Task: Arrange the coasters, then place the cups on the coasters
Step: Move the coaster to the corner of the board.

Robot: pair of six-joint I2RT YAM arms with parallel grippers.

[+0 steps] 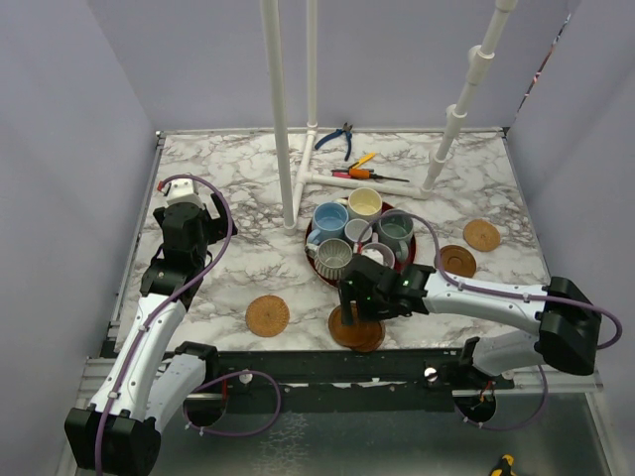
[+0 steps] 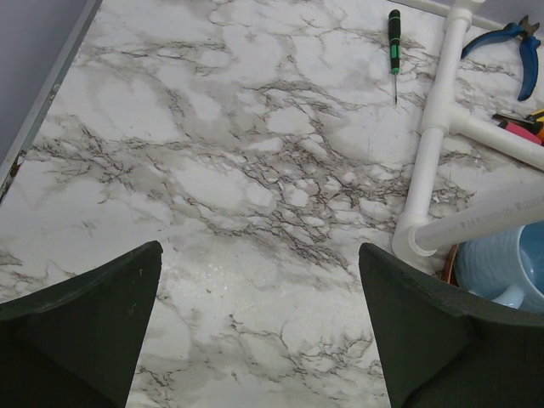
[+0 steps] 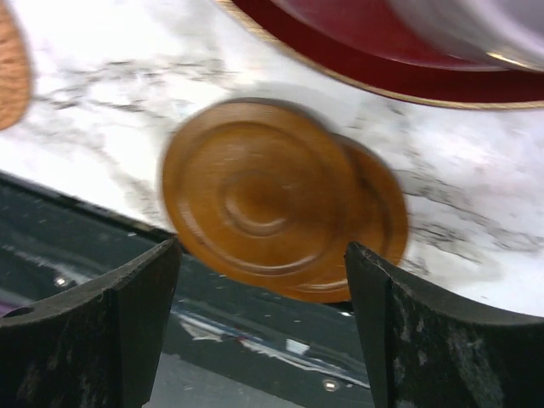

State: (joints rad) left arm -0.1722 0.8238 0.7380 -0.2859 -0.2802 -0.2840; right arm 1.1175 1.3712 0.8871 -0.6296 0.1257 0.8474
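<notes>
Several cups (image 1: 363,203) stand bunched on a red round tray (image 1: 426,245); a light blue cup (image 2: 501,265) shows at the right edge of the left wrist view. Two brown coasters (image 3: 255,195) lie overlapped, one on the other, at the table's near edge, also visible as the stack of coasters (image 1: 359,332). My right gripper (image 3: 262,251) (image 1: 349,312) hangs open just above them, fingers to either side, holding nothing. A tan coaster (image 1: 268,315) lies to the left, and two more coasters (image 1: 457,260) lie right of the tray. My left gripper (image 2: 259,255) (image 1: 196,226) is wide open over bare marble.
A white PVC pipe frame (image 1: 282,119) stands at the back, its foot (image 2: 422,170) close to the tray. Blue pliers (image 1: 342,136) and screwdrivers (image 1: 359,175) lie behind it; a green screwdriver (image 2: 394,42) lies on the marble. The dark table rail (image 3: 127,280) runs just below the coasters.
</notes>
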